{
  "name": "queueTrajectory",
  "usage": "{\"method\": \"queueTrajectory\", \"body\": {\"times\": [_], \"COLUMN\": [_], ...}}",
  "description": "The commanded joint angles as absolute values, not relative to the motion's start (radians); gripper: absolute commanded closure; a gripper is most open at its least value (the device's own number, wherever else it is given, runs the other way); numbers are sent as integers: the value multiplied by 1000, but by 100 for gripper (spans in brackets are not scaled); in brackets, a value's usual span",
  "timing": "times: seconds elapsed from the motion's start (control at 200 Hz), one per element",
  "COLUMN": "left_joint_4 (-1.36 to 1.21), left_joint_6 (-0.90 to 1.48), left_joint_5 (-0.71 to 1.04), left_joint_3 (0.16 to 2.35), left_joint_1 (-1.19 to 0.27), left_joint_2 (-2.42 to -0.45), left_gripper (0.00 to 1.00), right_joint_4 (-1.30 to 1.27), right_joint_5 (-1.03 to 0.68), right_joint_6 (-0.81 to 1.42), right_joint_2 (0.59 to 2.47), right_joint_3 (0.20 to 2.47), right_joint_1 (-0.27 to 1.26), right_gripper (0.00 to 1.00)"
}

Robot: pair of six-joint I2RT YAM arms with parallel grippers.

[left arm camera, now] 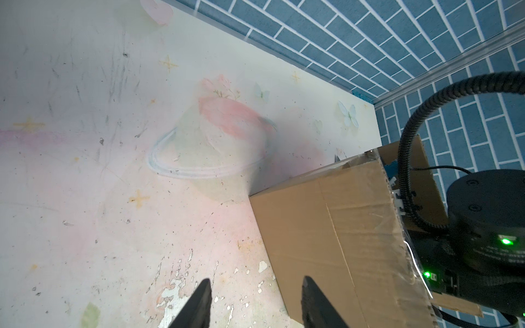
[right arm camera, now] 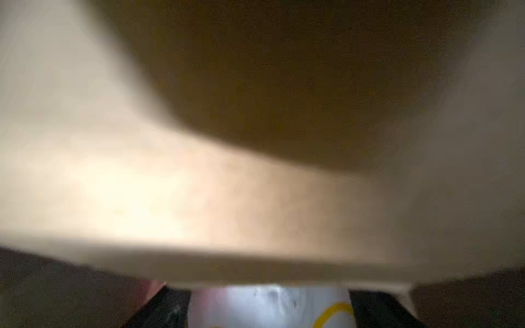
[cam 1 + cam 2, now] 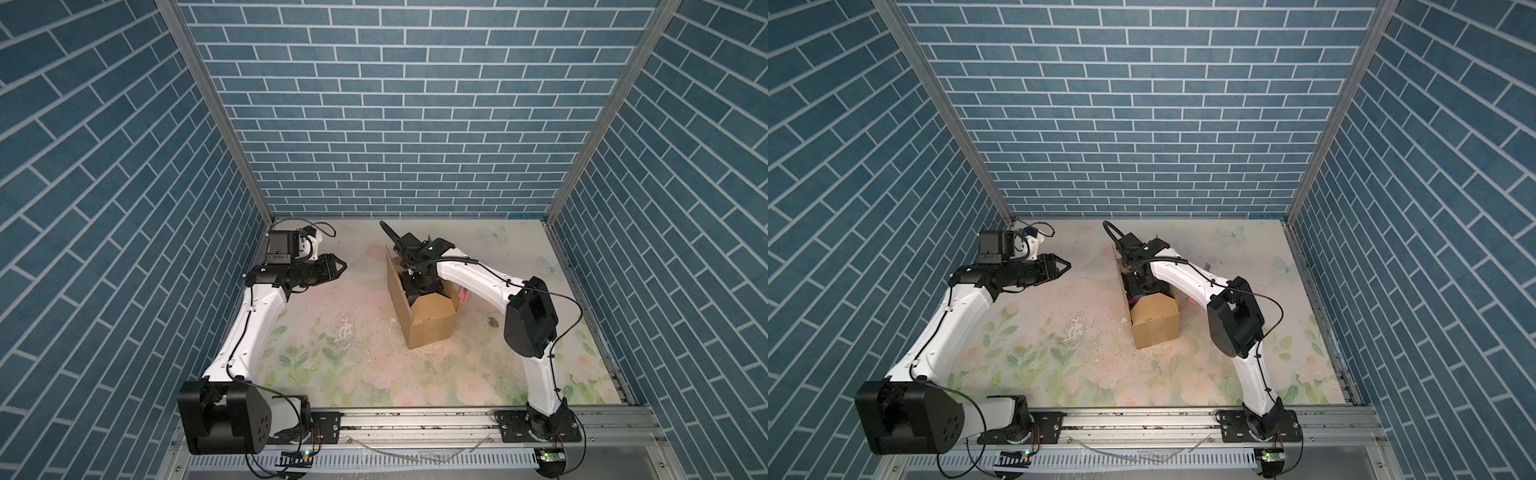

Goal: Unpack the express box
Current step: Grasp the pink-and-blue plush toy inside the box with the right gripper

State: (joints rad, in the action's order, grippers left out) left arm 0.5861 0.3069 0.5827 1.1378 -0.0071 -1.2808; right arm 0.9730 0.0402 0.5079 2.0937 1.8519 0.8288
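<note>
The plain brown corrugated cardboard express box [image 3: 430,328] stands right of centre on the worn floral tabletop [image 3: 332,374] with its flaps already up, so emptying it looks underway but unfinished. The right gripper [image 2: 270,304] reaches down inside, jaws spread around a blurred pale item, with nothing clearly pinched. The left gripper [image 1: 255,279] hovers apart from the box, half spread and empty. The raised flaps crowd the right wrist; open table lies to the left and in front.
</note>
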Motion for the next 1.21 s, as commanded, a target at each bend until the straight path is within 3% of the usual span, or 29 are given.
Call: {"method": "queueTrajectory", "body": {"times": [0.0, 0.28, 0.565, 0.81, 0.9, 1.085, 1.2], "left_joint_4": [568, 564, 537, 538, 544, 513, 480], "left_joint_6": [307, 311, 337, 347, 348, 396, 440], "left_joint_5": [600, 605, 626, 643, 655, 722, 763], "left_joint_3": [1126, 1120, 1108, 1109, 1115, 1104, 1084], "left_joint_1": [2, 2, 2, 2, 2, 2, 2], "left_joint_2": [-1281, -1273, -1268, -1258, -1253, -1234, -1213], "left_gripper": [48, 48, 48, 48, 48, 48, 47], "right_joint_4": [1012, 1022, 1045, 1067, 1045, 1015, 1002], "right_joint_5": [4, -45, -58, -83, -117, -112, -104], "right_joint_6": [511, 517, 534, 535, 538, 538, 537], "right_joint_2": [2161, 2248, 2203, 2315, 2334, 2344, 2334], "right_joint_3": [1818, 1791, 1761, 1819, 1821, 1822, 1817], "right_joint_1": [821, 815, 813, 814, 814, 811, 807], "right_gripper": [11, 11, 12, 12, 17, 41, 70]}}
